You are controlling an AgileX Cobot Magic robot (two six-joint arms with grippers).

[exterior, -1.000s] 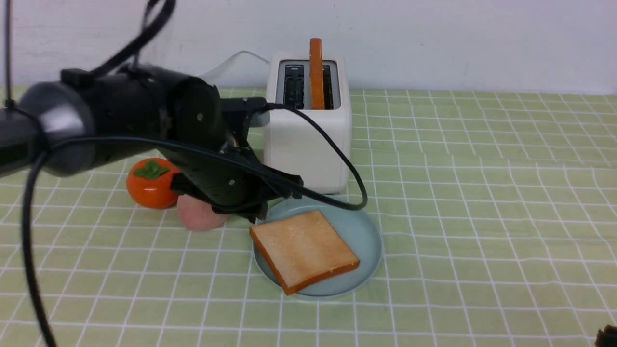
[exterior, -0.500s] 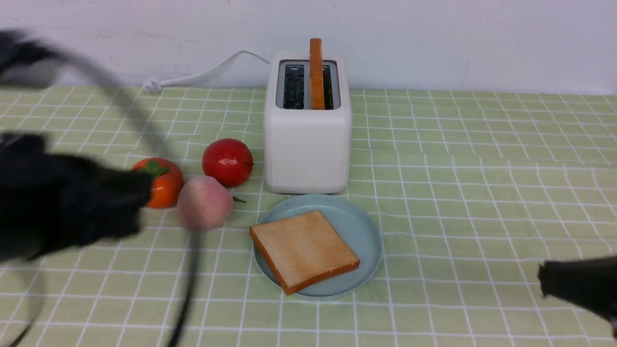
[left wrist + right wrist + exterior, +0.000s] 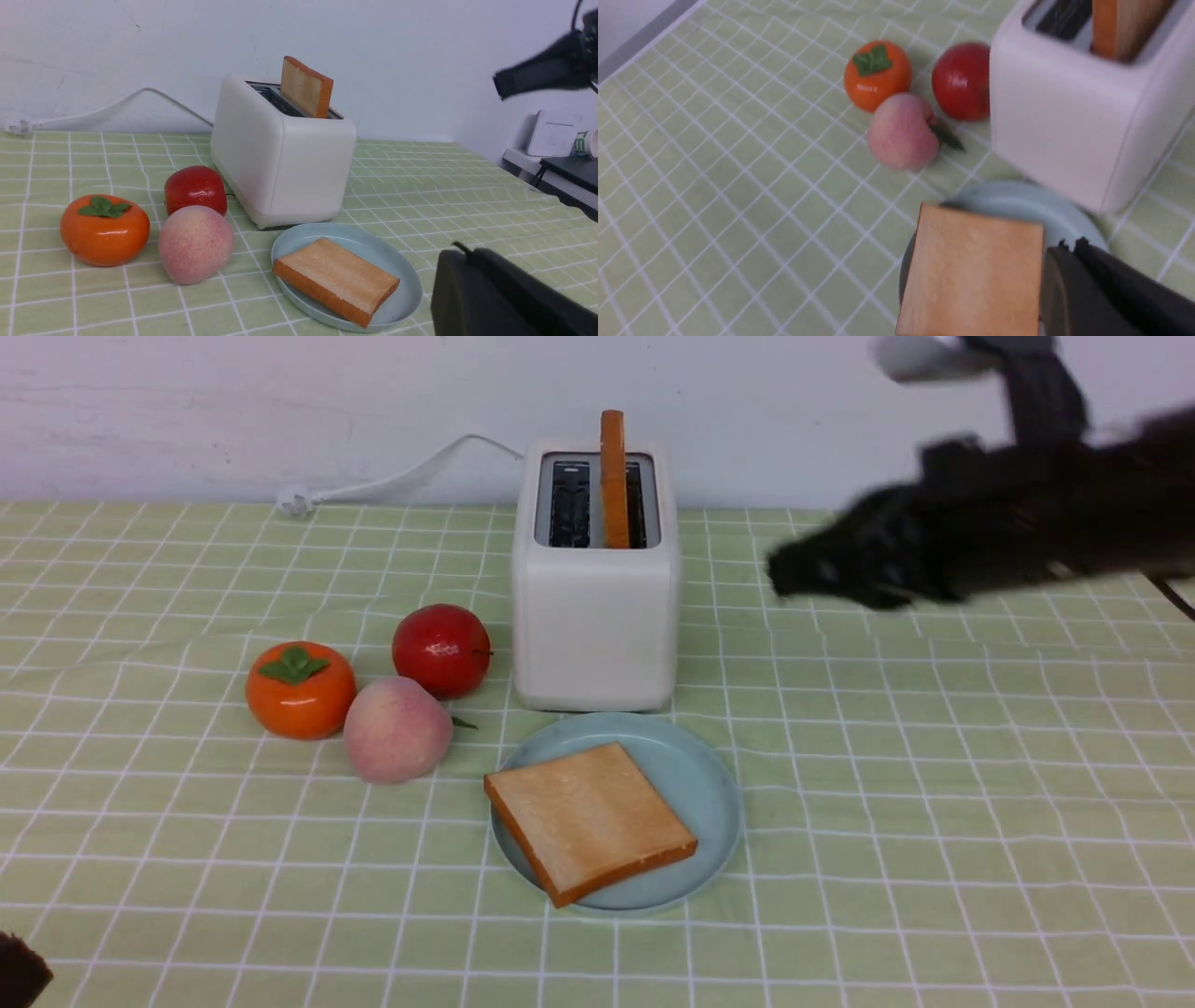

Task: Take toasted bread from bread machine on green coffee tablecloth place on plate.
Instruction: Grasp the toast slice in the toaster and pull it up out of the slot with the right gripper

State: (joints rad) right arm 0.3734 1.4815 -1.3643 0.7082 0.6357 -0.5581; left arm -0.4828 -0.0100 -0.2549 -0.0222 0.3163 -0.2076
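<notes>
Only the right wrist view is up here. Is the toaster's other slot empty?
Observer: Yes. In the front view the toaster has its left slot empty; one slice stands in the right slot.
Operator: Where's my right gripper?
Observer: The right gripper hangs raised, off to the toaster's right, touching nothing.
Operator: And the left?
Observer: The left gripper is shut, empty, well back from the plate.

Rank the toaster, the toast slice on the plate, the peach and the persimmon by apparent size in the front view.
1. toaster
2. toast slice lying on the plate
3. peach and persimmon: they look about alike, so I won't rank one above the other.
</notes>
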